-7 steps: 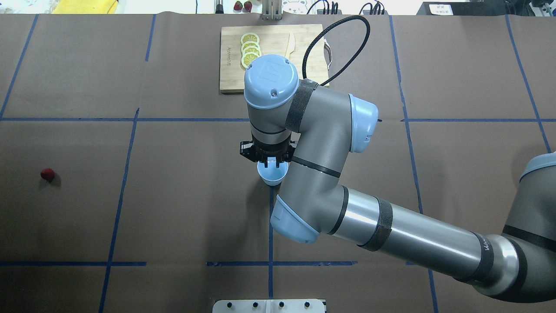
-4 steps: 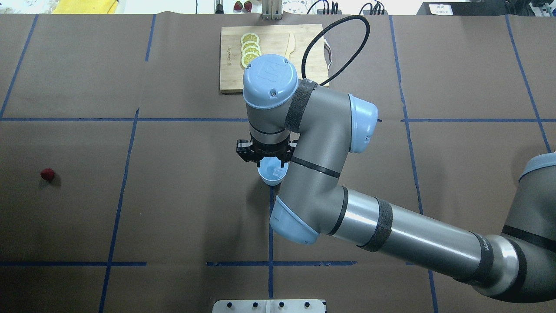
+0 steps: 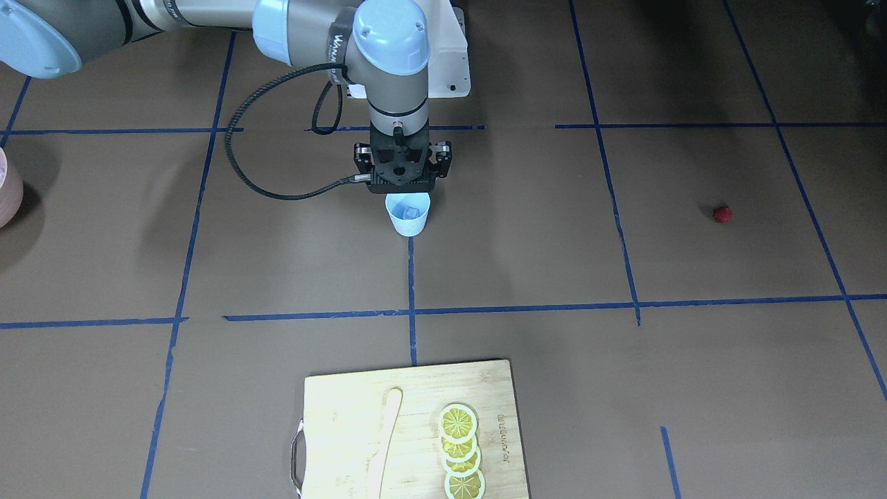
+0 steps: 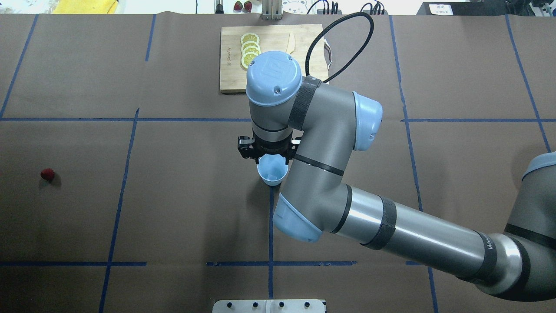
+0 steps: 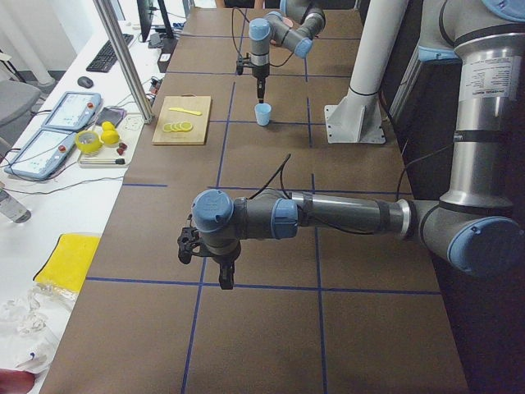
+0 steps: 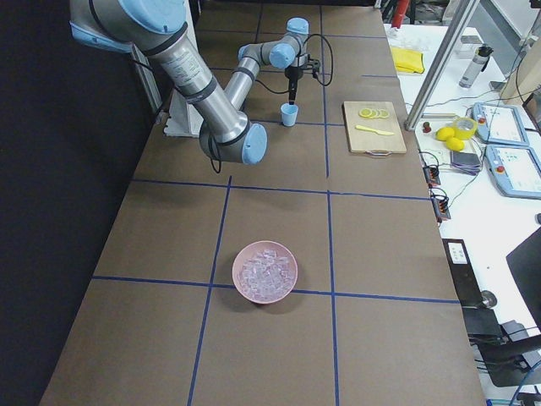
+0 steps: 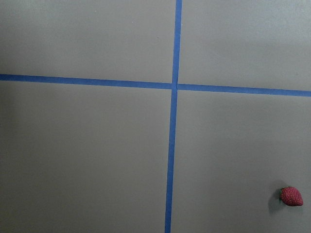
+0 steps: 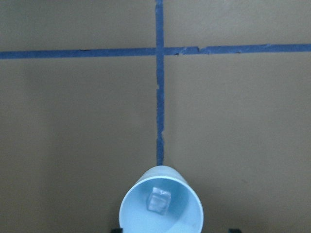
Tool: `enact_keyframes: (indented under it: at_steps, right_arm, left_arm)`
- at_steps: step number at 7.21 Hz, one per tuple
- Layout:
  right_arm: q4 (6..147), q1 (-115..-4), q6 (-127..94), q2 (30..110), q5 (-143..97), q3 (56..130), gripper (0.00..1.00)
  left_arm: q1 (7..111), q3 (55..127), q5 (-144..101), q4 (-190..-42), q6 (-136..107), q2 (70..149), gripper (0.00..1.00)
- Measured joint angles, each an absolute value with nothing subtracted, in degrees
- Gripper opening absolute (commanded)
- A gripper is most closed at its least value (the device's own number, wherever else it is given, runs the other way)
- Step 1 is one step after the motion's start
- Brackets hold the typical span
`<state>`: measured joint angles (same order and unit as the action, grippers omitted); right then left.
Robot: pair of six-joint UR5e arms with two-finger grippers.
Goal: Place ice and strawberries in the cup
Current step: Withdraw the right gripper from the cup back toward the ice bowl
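Observation:
The pale blue cup (image 4: 272, 173) stands upright at the table's middle, also in the front view (image 3: 407, 213). A clear ice cube (image 8: 159, 200) lies on its bottom. My right gripper (image 4: 267, 155) hangs just above the cup's rim, open and empty; only its finger edges show at the bottom of the right wrist view. The dark-red strawberry (image 4: 47, 174) lies alone far left on the table, and at the lower right of the left wrist view (image 7: 291, 196). My left gripper (image 5: 221, 275) shows only in the exterior left view, so I cannot tell whether it is open or shut.
A wooden cutting board (image 4: 234, 80) with lemon slices (image 4: 250, 45) and a pale knife lies beyond the cup. A pink bowl (image 6: 237, 275) full of ice cubes stands far toward my right end of the table. Blue tape lines cross the brown table cover.
The ice cube has dropped from the right gripper into the cup and settled on its bottom. The right arm has risen slightly above the cup.

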<state>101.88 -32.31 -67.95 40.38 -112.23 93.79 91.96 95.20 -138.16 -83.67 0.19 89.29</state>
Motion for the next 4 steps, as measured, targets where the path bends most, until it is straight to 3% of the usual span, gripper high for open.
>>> enact_keyframes:
  at_steps: [4]
  right_arm:
    - [102.17, -41.23, -58.76, 56.79, -112.98, 111.73, 1.00]
  left_arm:
    - [91.97, 95.66, -138.22, -83.67, 0.18, 89.30, 1.00]
